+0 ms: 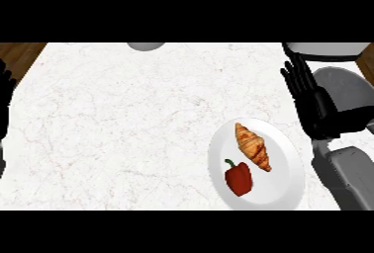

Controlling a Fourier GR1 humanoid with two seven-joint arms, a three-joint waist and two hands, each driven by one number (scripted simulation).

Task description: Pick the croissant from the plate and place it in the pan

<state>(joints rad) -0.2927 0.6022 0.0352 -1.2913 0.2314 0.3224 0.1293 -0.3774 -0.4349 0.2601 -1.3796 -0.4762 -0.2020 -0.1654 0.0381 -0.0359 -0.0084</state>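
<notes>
At the lower right of the frame a white plate (286,148) lies on the pale marbled surface (116,123), its near rim cut by the bottom of the view. On the near half of the plate sits a red bell pepper (239,179), green stem pointing up the frame; just beyond it, close but not clearly touching, lies the croissant (253,146), a long golden crescent running diagonally from the plate's upper middle down toward its right side. I judge the croissant light, flaky and easily crushed, with a ridged crust that should not slip; the best hold looks to be across its thick middle, thumb on one long flank and fingers on the other, coming in from the right, away from the pepper. Just right of the plate a grey forearm rises along the frame's right edge, ending in the right robot hand (310,96), black, fingers straight and together, pointing up the frame, holding nothing, level with and beyond the plate's far rim. At the far left edge only a dark sliver of the left robot hand (4,99) shows; whether it is spread or curled I cannot tell. At the top edge a grey rounded shape (146,46) peeks in, too cropped to name, and at the upper right corner a pale grey form (325,48) shows; no pan can be identified with certainty.
</notes>
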